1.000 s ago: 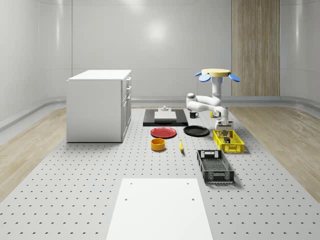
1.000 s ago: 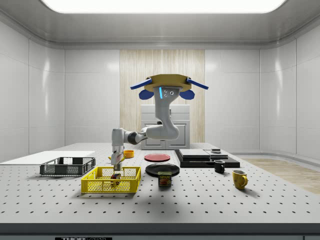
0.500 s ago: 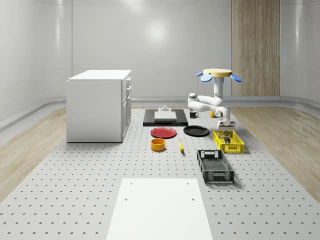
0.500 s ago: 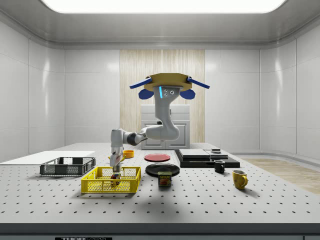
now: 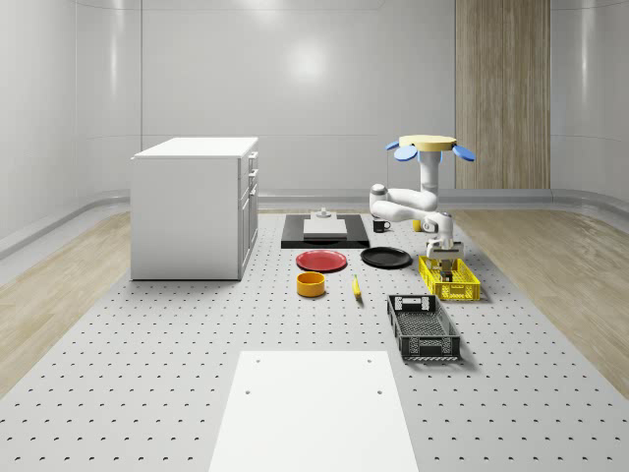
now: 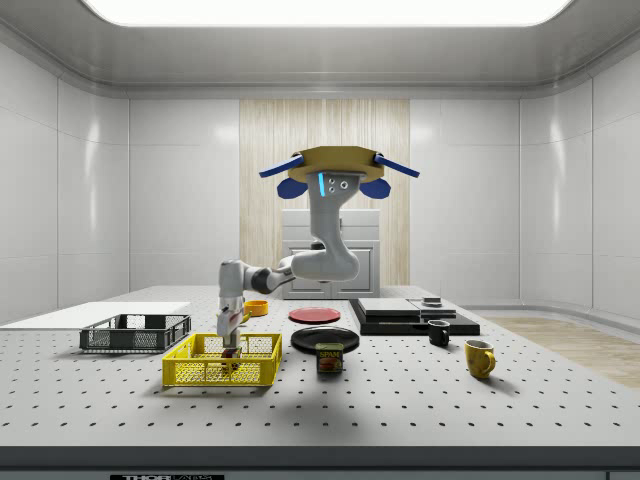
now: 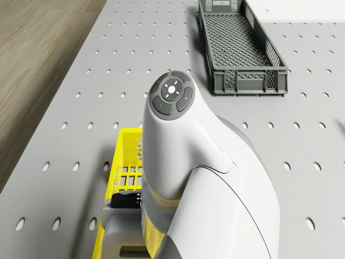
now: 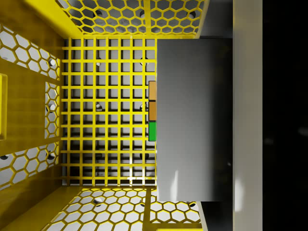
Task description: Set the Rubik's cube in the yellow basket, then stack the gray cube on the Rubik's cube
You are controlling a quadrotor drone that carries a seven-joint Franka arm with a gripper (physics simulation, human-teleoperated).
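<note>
Two baskets lie on the perforated table (image 5: 147, 393): one yellow basket (image 5: 462, 289) and one dark gray basket (image 5: 423, 334). Two plates sit there, one red plate (image 5: 321, 261) and one black plate (image 5: 385, 258). Two mugs show in the side view, one black mug (image 6: 438, 333) and one yellow mug (image 6: 479, 358). One orange bowl (image 5: 311, 284), one banana, one can (image 6: 329, 358), one white cabinet (image 5: 195, 206), one black tray (image 5: 325, 230) and one white board (image 5: 314, 408) complete the count. Inside the yellow basket, one gray cube (image 8: 192, 120) covers one Rubik's cube (image 8: 152, 111).

I see the drone (image 6: 328, 172) hovering over the desk (image 6: 420, 400), the end effector (image 6: 228, 337) just above the basket (image 6: 222, 372). The gray cube (image 8: 195, 120) sits on the Rubik's cube (image 8: 152, 111) inside it. In the whole-scene view the crate (image 5: 423, 329) lies in front of the basket.
</note>
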